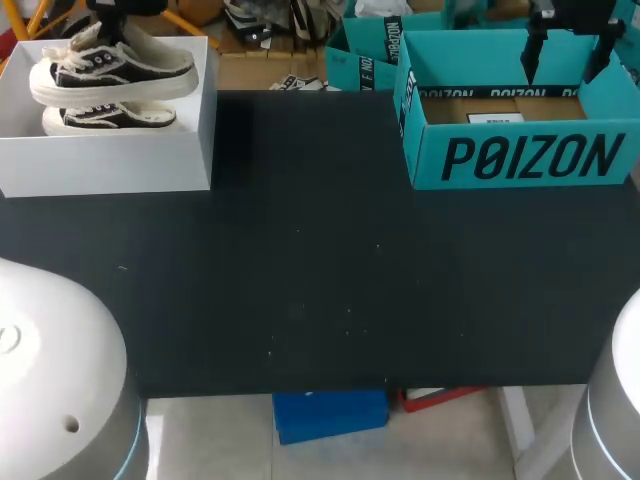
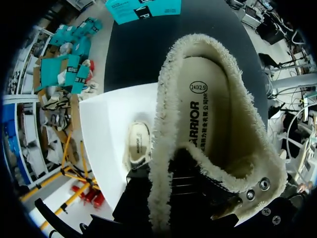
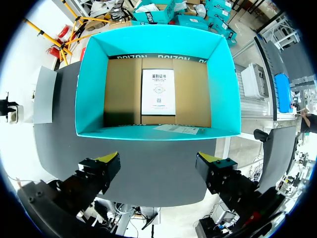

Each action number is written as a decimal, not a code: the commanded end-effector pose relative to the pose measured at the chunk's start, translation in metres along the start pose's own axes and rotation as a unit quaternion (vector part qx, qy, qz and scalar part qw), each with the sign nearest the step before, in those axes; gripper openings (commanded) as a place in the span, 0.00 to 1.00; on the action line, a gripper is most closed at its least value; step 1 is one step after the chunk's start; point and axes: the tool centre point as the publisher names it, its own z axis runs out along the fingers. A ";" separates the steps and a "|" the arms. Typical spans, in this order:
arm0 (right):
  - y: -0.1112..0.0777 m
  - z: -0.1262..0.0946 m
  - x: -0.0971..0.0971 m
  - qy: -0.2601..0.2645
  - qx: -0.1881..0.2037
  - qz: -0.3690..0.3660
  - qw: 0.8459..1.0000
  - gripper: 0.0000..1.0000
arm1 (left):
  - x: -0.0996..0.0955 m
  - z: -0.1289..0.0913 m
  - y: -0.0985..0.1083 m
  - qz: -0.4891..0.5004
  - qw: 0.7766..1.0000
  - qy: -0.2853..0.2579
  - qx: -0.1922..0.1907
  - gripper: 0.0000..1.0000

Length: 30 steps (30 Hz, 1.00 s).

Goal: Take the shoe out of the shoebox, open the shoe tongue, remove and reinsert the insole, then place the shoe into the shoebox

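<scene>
A teal box [image 1: 520,160] stands open on the black bench [image 1: 320,280], well to the right of the white shoebox [image 1: 110,160]. It has big black lettering on its front and a printed white sheet [image 3: 158,91] on its floor. The right claw [image 3: 159,158] hangs over that box, spread wide and holding nothing. One shoe [image 1: 110,70] is raised above the shoebox, over a second shoe [image 1: 110,118] lying inside it. Its insole [image 2: 210,114] carries print. The left claw [image 1: 112,25] is at that shoe, and it grips it.

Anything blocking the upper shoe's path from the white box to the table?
Nothing visible on the table. The upper shoe only has to clear the front wall of the white box. Second shoe lies under it.
</scene>
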 end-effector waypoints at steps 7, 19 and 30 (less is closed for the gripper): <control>0.000 0.000 0.000 0.000 0.000 0.000 1.000 1.00 | 0.096 -0.057 -0.079 0.011 0.999 -0.051 0.001 0.00; 0.000 0.000 0.000 0.000 0.000 0.000 1.000 1.00 | 0.192 -0.025 -0.194 -0.015 0.999 -0.033 0.000 0.00; 0.000 0.000 0.000 0.000 0.000 0.000 1.000 1.00 | 0.212 0.027 -0.247 0.002 0.999 -0.015 -0.037 0.00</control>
